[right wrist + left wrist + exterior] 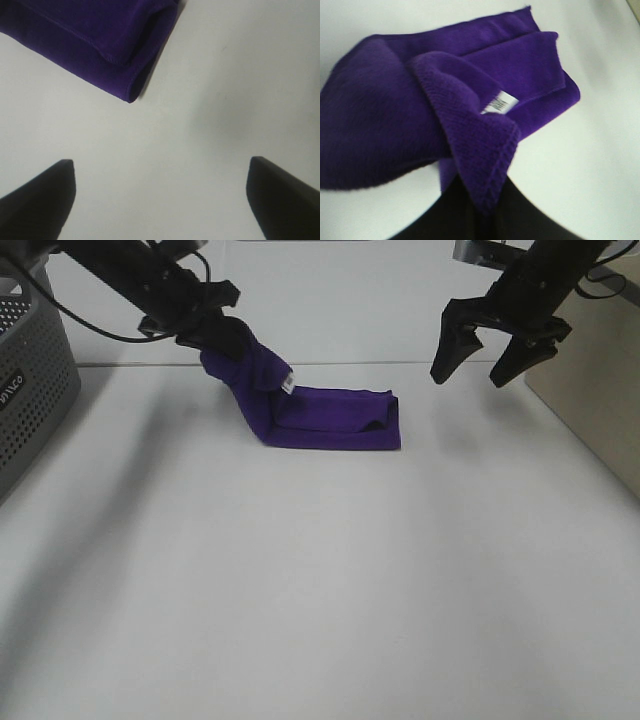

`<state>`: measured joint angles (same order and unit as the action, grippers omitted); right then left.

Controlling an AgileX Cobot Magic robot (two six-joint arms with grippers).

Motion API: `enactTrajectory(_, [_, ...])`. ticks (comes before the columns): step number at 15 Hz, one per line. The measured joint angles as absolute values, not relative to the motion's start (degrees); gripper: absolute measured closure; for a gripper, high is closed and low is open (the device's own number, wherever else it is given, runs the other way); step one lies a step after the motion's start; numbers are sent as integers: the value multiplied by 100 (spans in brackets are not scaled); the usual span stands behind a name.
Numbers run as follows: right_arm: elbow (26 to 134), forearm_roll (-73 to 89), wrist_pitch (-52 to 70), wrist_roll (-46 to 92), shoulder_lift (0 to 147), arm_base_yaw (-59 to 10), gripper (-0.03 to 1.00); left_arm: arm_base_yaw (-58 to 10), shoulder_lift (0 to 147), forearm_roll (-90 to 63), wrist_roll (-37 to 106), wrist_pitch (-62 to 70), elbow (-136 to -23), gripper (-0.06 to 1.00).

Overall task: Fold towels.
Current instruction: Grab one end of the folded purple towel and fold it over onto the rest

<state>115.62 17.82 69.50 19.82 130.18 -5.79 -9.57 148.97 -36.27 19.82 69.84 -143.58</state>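
Table [320, 620] front open; purple towel [335, 422] occupies far centre; grey basket [30, 400] blocks left edge, beige panel [600, 390] right

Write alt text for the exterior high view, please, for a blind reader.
The left gripper holds one end of a folded purple towel raised off a table; the right gripper hangs open nearby. A grey basket sits far left.

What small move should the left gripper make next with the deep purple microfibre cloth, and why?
Probably the left gripper should carry its pinched end rightward and lay it over the flat part of the deep purple microfibre cloth. That end hangs raised, while the rest lies folded on the white table. The open right gripper holds nothing.
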Motion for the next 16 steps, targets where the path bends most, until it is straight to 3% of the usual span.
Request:
enactTrajectory(5, [11602, 1782, 6973, 1851, 12319, -579, 8, -1862, 14994, -3615, 1994, 6801, -14358, 94])
enactTrajectory(9, [11608, 1782, 6973, 1833, 12135, -579, 8, -2080, 15218, -3730, 1931, 6400, -14358, 93])
enactTrajectory(14, [11608, 1937, 6973, 1788, 12135, -579, 8, -2189, 15304, -4108, 1742, 5632, -14358, 77])
enactTrajectory(16, [11608, 2023, 6973, 1765, 12135, -579, 8, -2280, 15332, -4332, 1811, 5506, -14358, 60])
